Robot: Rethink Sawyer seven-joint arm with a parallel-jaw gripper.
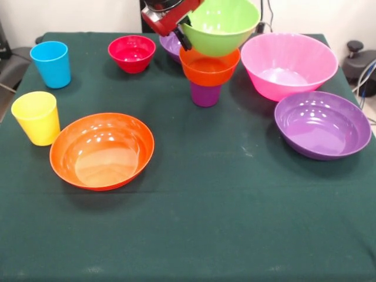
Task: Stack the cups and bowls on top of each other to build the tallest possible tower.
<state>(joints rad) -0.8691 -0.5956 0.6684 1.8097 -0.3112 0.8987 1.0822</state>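
Closest to the camera there's just bare green tablecloth (194, 235), a bit scuffed. First thing you hit going back is the wide orange bowl (101, 151), sitting upright at front left. Just beside its left rim is the yellow cup (36, 117), upright, close to touching, but I can't tell if it actually does. Over on the right, at about the same depth, there's a purple bowl (322, 124), also upright and open side up.

Behind that purple one sits the big pink bowl (289, 64), the two rims very close or overlapping from this angle. In the middle is the tower (209, 67) so far: a purple cup (205, 94) standing on the cloth, a small orange bowl (210, 66) resting on top of it, and above that the green bowl (221, 24), tilted toward the camera and not fully seated.

The gripper (184, 36) comes in from the top edge and is clamped on the green bowl's left rim, with a black finger showing on the outside of the wall.

Further back on the left are the blue cup (50, 63) and the small red bowl (131, 53), well apart from each other. A second purple bowl (171, 44) peeks out behind the tower, mostly hidden by the gripper.
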